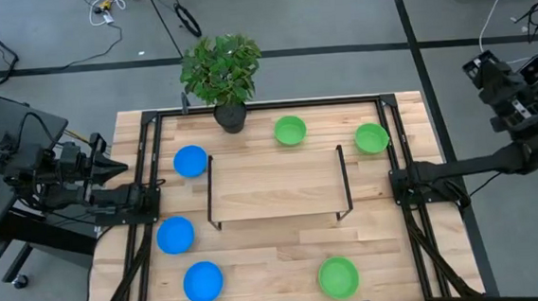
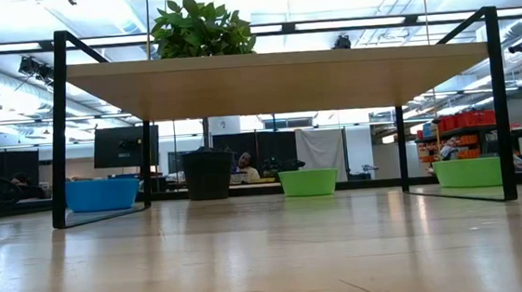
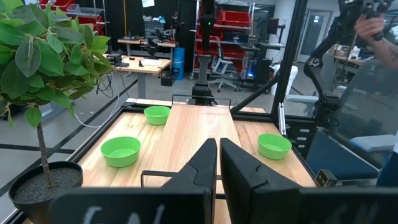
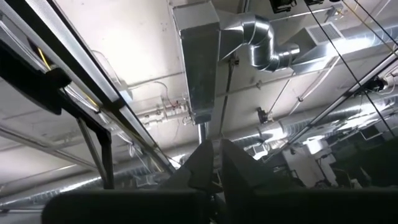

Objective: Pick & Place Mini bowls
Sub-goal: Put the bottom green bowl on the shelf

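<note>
Six mini bowls rest on their bases on the wooden table. The blue ones point(image 1: 191, 161), point(image 1: 175, 235), point(image 1: 203, 281) stand along the left side. The green ones point(image 1: 289, 130), point(image 1: 372, 138), point(image 1: 338, 277) stand on the right and far side. My left gripper point(image 1: 121, 166) hovers at the table's left edge, level, pointing right, shut and empty; its wrist view shows the shut fingertips point(image 3: 218, 149) and three green bowls point(image 3: 120, 150), point(image 3: 157, 114), point(image 3: 274, 145). My right gripper point(image 1: 481, 65) is raised beyond the table's right edge, pointing at the ceiling, shut point(image 4: 214, 152).
A low wooden shelf on a black wire frame point(image 1: 276, 183) stands mid-table, its top point(image 2: 274, 75) spanning the low view. A leafy plant in a dark pot point(image 1: 230, 115) stands at the far edge, near the far blue bowl. Black rails point(image 1: 147, 168) run along both table sides.
</note>
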Tool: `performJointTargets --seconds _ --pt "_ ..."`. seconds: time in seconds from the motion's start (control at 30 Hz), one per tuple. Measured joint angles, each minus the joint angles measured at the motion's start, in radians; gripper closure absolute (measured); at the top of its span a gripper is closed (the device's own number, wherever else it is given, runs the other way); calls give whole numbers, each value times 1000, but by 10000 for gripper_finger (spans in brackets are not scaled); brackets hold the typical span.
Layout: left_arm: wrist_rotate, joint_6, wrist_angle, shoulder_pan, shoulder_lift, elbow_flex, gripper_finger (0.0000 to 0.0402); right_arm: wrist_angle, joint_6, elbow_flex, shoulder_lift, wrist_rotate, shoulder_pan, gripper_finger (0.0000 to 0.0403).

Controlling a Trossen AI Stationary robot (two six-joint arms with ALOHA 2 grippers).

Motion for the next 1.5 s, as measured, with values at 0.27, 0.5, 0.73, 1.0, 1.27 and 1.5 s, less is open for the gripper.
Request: performJointTargets --seconds 0.27,0.5,0.73,1.0,1.27,1.5 --pt "0 0 0 0 0 0 378 -199 -19 235 138 0 0 369" --pt "0 0 0 0 0 0 378 -372 -26 428 245 0 0 369" --pt "0 0 0 0 0 0 378 -531 -26 607 333 -1 0 369" --pt "0 0 0 0 0 0 378 -750 -26 795 435 -4 0 369" --pt "0 0 0 0 0 0 378 -897 -22 918 513 -96 0 369" --pt "0 0 0 0 0 0 378 -997 -69 948 553 -166 0 369"
